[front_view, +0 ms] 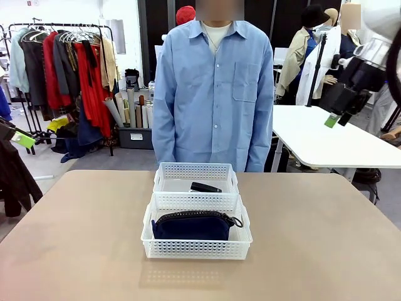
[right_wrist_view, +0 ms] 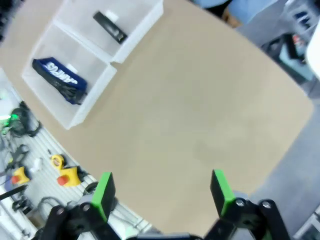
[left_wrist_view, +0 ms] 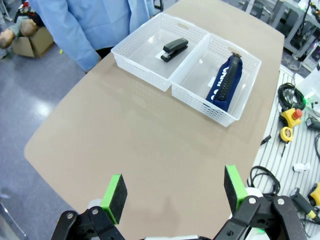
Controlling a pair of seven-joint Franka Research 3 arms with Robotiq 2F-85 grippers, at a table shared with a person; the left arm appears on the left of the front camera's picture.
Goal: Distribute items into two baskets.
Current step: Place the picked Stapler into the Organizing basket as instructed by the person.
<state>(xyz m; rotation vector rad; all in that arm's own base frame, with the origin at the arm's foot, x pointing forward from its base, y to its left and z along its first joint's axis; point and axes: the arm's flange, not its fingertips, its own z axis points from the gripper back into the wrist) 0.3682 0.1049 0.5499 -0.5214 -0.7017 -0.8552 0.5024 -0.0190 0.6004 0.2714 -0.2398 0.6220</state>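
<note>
Two white lattice baskets stand end to end at the table's middle. The near basket [front_view: 197, 249] [left_wrist_view: 199, 102] [right_wrist_view: 82, 112] holds the navy zippered pouch [front_view: 193, 226] [left_wrist_view: 225, 82] [right_wrist_view: 60, 80]. Inside the far basket [front_view: 195, 170] [left_wrist_view: 135, 62] [right_wrist_view: 136, 42] lies the black stapler [front_view: 205, 187] [left_wrist_view: 175, 49] [right_wrist_view: 111, 26]. My left gripper [front_view: 25, 139] [left_wrist_view: 174, 192] hangs open and empty, high off the table's left side. Off the right side, equally high, my right gripper [front_view: 332, 119] [right_wrist_view: 162, 192] is open with nothing between its fingers.
A person in a blue shirt [front_view: 213, 94] stands at the far edge behind the baskets, arms down. A white table [front_view: 326, 144] is at the back right, a clothes rack [front_view: 62, 63] at the back left. Tools and cables [left_wrist_view: 292, 117] lie on a bench beside the table.
</note>
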